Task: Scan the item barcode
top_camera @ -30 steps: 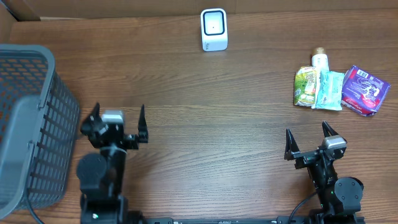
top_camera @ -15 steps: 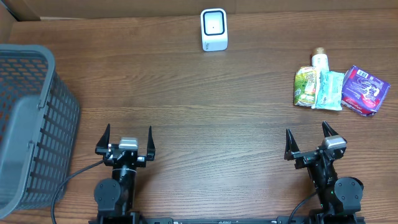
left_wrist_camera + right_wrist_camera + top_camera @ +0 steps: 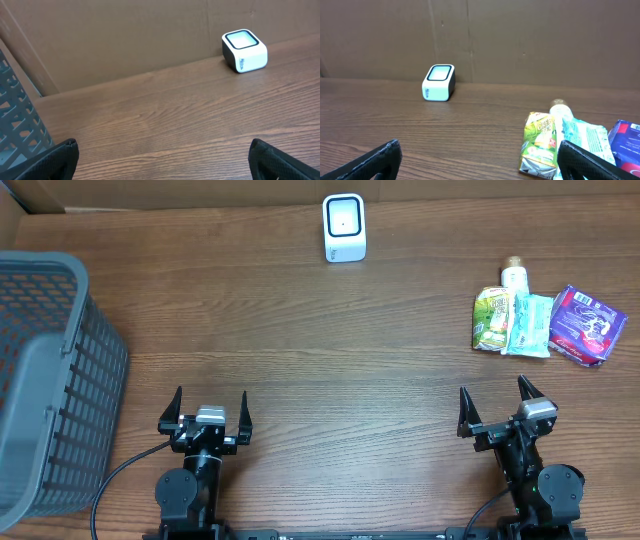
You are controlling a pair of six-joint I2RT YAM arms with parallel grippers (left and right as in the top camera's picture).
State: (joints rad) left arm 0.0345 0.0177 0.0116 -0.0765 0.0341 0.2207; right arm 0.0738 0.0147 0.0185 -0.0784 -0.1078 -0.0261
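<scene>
A white barcode scanner (image 3: 344, 227) stands at the back middle of the table, also seen in the left wrist view (image 3: 244, 51) and the right wrist view (image 3: 439, 82). Items lie in a cluster at the right: a green pouch (image 3: 490, 319), a small bottle (image 3: 514, 275), a teal packet (image 3: 530, 326) and a purple packet (image 3: 587, 326). My left gripper (image 3: 210, 413) rests open near the front left, nothing between its fingers. My right gripper (image 3: 497, 410) stands open near the front right, well in front of the items, empty. The green pouch (image 3: 540, 145) lies ahead of its right finger.
A grey mesh basket (image 3: 50, 380) fills the left side of the table, its wall showing in the left wrist view (image 3: 15, 125). A brown cardboard wall (image 3: 520, 35) runs along the back edge behind the scanner.
My left arm has drawn back from beside the basket to the front of the table and settled lower, jaws still open. The right arm has not moved.
</scene>
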